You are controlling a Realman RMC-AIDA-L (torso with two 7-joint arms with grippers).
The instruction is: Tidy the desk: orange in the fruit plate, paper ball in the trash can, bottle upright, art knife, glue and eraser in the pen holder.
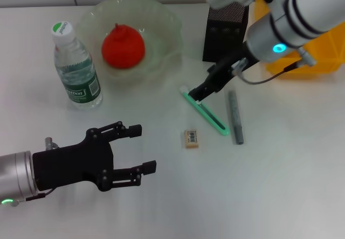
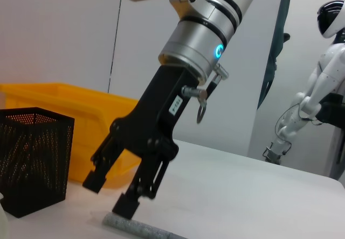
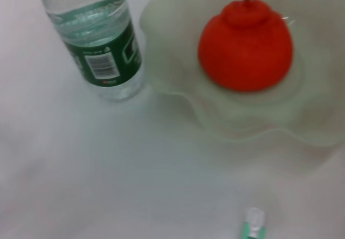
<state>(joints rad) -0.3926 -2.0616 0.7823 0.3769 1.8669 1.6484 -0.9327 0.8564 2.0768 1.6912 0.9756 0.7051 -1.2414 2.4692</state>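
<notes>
While the right tool [image 1: 195, 96] stood spread over 1 art knife [image 1: 207, 115], 1 glue [image 1: 234, 117] and 1 eraser [image 1: 192, 138] lay on the surface [image 1: 280, 185]; the left tool [image 1: 143, 150] hung released.

On the desk [image 1: 280, 196], the fruit plate [image 1: 161, 21] holds the orange [image 1: 123, 47], with the bottle [image 1: 76, 67] standing upright just to its left. To the plate's right stands the pen holder [image 1: 223, 32], the trash can [image 1: 318, 53] beyond it. Before the plate lie the art knife [image 1: 207, 114], the glue [image 1: 234, 118] and the eraser [image 1: 192, 138].
</notes>
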